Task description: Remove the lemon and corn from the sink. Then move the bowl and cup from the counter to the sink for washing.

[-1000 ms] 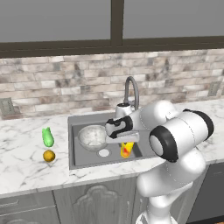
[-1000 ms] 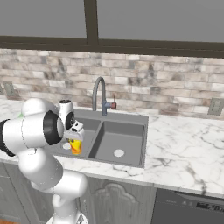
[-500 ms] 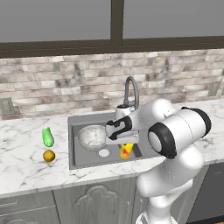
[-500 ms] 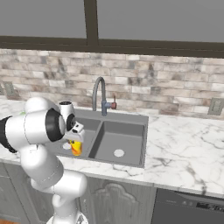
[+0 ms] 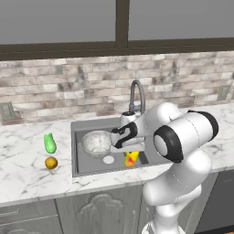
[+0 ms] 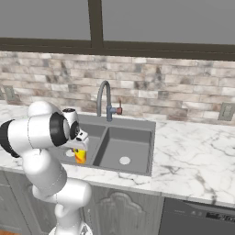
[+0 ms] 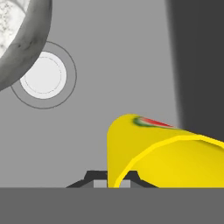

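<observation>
**Placing the cup in the left basin**

State of the scene. The lemon [image 5: 51, 162] and the corn [image 5: 50, 143] lie on the counter [image 5: 27, 173] left of the sink [image 5: 91, 170], the corn just beyond the lemon. The bowl [image 5: 97, 142] sits in the left basin, at its far side. The gripper [image 5: 130, 154] hangs low over the same basin, to the right of the bowl and close to the divider between the basins. Its jaws are closed on the cup [image 5: 131, 158], which hangs below the hand with its rim toward the hand camera and its red mark [image 7: 151, 123] on the far side wall. In the hand view the round drain [image 7: 43, 76] lies on the basin floor ahead of the cup, and the bowl's rim crosses the upper left corner.

Judgement of progress. Three of the four items appear placed; the cup is the last, and it looks not yet set down.

Procedure for the step in hand.
1. Lower the cup onto bare basin floor between the bowl and the divider.
2. Keep clear of the bowl's rim on the left and the divider wall on the right.
3. Open the jaws only when the cup is at or just above the floor; a release from height may let it tip or roll toward the drain.
4. Withdraw the hand straight up, clear of the faucet [image 5: 136, 93].
</observation>
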Available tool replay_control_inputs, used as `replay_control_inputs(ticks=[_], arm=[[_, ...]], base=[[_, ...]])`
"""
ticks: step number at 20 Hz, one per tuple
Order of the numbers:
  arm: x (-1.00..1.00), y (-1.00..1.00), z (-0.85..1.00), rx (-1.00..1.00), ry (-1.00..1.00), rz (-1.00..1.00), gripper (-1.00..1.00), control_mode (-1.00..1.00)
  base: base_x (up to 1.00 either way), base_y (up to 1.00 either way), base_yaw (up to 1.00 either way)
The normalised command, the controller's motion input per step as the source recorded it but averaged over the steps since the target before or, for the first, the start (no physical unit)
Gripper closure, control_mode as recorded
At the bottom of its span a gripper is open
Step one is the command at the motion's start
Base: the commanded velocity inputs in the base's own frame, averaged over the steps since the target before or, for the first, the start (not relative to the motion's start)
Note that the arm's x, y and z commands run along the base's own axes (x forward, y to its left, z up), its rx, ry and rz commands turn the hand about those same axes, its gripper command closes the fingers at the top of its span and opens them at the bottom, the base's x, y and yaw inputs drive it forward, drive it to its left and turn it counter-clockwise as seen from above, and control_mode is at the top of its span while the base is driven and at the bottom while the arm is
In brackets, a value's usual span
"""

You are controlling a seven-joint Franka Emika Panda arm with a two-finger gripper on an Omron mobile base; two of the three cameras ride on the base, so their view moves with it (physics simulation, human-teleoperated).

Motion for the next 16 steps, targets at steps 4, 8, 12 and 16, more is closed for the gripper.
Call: replay_control_inputs(ticks=[4,8,12,16], arm=[[0.00,0.00,-0.11,0.00,-0.01,0.00,1.00,-1.00],[0.00,0.00,-0.10,0.00,-0.02,0.00,1.00,-1.00],[0.00,0.00,-0.10,0.00,-0.01,0.00,1.00,-1.00],[0.00,0.00,-0.09,0.01,-0.02,0.00,1.00,-1.00]], base=[[0.00,0.00,0.00],[0.00,0.00,0.00],[0.00,0.00,0.00],[0.00,0.00,0.00]])
